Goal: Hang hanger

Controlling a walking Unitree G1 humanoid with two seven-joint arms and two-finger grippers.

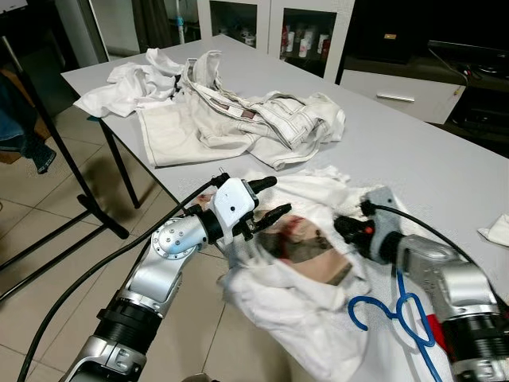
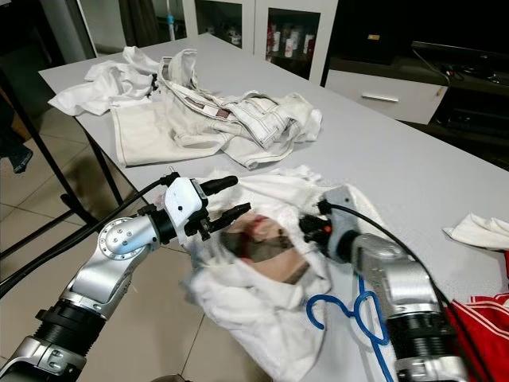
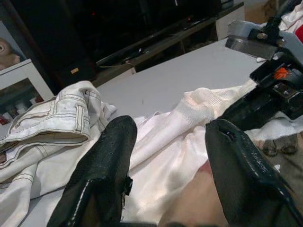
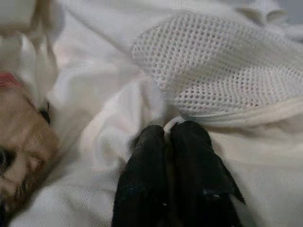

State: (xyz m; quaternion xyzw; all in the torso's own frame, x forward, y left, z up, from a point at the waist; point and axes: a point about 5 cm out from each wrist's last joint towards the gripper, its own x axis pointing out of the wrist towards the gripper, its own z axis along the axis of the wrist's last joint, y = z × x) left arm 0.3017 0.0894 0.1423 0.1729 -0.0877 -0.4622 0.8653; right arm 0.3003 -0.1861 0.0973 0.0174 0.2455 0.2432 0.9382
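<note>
Clearly nearer the right claw (image 4: 165,137), pressed together pinching the white T-shirt (image 1: 302,302): blue hanger (image 1: 390,314), on the worktop (image 1: 413,167) right of the shirt. Left claw (image 1: 266,199) spread.

A shirt (image 1: 302,270) is lying at the near edge of the tabletop (image 1: 413,159), between the left claw (image 1: 266,199) and the right claw (image 1: 343,225). A hanger (image 1: 394,314) is lying on the tabletop, right of the shirt. Farther back, a heap of clothes (image 1: 238,111) is sitting on the tabletop.
</note>
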